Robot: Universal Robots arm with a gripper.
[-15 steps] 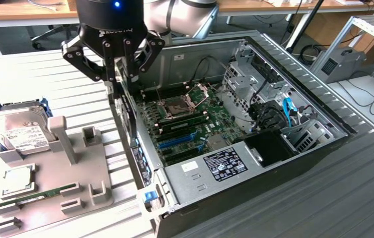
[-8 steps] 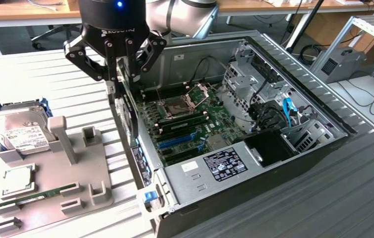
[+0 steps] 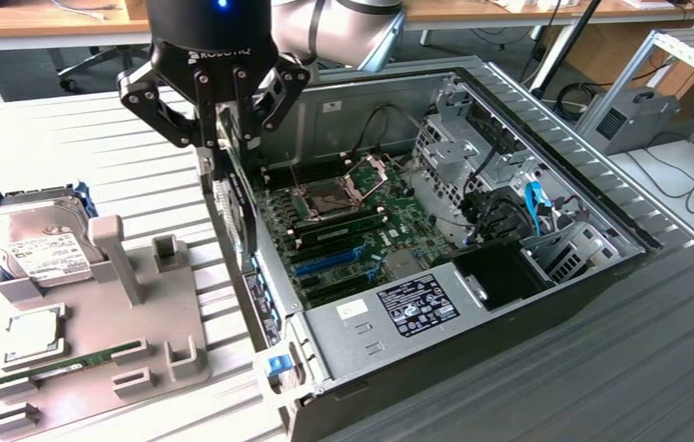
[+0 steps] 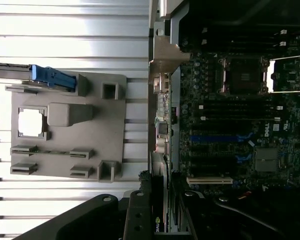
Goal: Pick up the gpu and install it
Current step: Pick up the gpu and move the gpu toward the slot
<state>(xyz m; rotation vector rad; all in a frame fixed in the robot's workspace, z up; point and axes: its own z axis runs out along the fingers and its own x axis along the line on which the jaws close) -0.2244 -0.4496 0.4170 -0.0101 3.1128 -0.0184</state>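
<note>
GPU's in the tool, hanging edge-on right at the case wall

From my remote seat I see the tool (image 3: 219, 138) clenched on the top edge of the gpu (image 3: 234, 230). The card hangs straight down under it, upright and thin side toward the exterior camera, just beside the side wall of the open PC case (image 3: 593, 184); I can't tell if it's touching that wall. On the wrist cam the gpu (image 4: 160, 225) sits between the fingers (image 4: 135, 215), with the motherboard (image 4: 230, 130) spread out on one side of the tool and the grey parts holder (image 4: 65, 130) on the other. That holder sits on the slatted counter (image 3: 101, 157), well apart from the tool, along with the hard drive (image 3: 34, 244) and a green RAM stick (image 3: 71, 361).
</note>
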